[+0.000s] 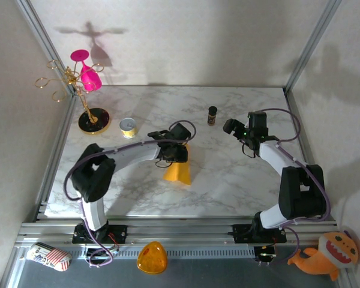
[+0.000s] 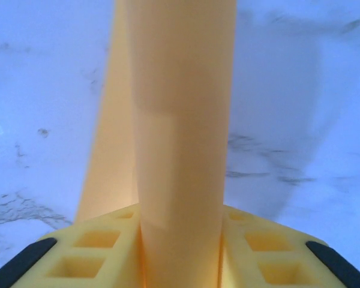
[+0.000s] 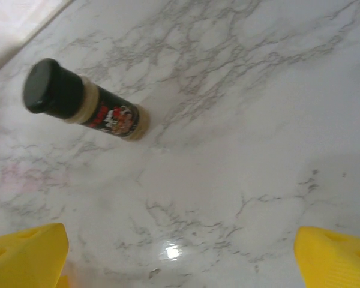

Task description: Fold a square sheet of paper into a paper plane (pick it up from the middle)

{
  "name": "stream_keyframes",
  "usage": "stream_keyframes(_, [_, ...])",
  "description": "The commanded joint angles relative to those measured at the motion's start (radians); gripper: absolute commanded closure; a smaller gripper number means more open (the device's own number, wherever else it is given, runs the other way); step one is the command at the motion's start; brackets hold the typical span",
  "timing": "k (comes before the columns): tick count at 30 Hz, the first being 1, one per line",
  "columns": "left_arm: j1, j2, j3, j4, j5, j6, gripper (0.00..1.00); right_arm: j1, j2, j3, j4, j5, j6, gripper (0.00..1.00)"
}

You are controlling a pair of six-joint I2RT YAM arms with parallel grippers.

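The left hand (image 1: 175, 152) reaches over the middle of the marble tabletop (image 1: 228, 180) and is clamped on the folded sheet of paper (image 1: 178, 173), an orange-yellow wedge that spreads out below the hand toward the near edge. In the left wrist view the paper (image 2: 180, 120) rises as a tall folded band straight out of the hand (image 2: 180, 243). Its yellow fingers (image 2: 90, 252) press against it from both sides, leaving no gap on either flank, and the veined marble lies behind it. The right hand (image 1: 231, 126) sits well apart from the paper over the far right part of the tabletop, with its yellow fingers spread wide and nothing between them. In the right wrist view the fingertips (image 3: 27, 255) stand at the two lower corners, and bare marble shows between them. Just beyond it stands a small spice bottle (image 3: 84, 105) with a black cap and a dark label, seen in the top view (image 1: 212, 115) upright near the back of the tabletop. A small yellow round tin (image 1: 128, 127) stands to the left of the left hand, and past it a gold wire rack (image 1: 84, 96) carries a pink glass (image 1: 87, 75). On the frame in front of the arms lie a glossy orange dome (image 1: 152, 258), an orange plush toy (image 1: 330, 255) and a striped soft toy (image 1: 48, 256).
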Motion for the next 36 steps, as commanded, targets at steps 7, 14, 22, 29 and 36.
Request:
stream_keyframes(7, [0.119,-0.113,-0.182,0.4,0.4,-0.1,0.68,-0.004,-0.066,-0.096,0.121,-0.317,0.032,0.06])
stream_keyframes(14, [0.155,-0.029,-0.217,0.397,0.314,-0.049,0.74,0.03,-0.005,-0.151,0.22,-0.455,0.096,0.13])
stream_keyframes(22, [0.158,0.002,-0.235,0.332,0.193,0.008,0.73,0.189,0.09,-0.085,0.18,-0.377,0.07,0.25])
stream_keyframes(29, [0.158,0.017,-0.25,0.321,0.155,0.027,0.74,0.318,0.184,-0.028,0.172,-0.299,0.083,0.42])
stream_keyframes(36, [0.157,0.041,-0.246,0.295,0.134,0.047,0.76,0.385,0.305,0.066,0.127,-0.314,0.07,0.81])
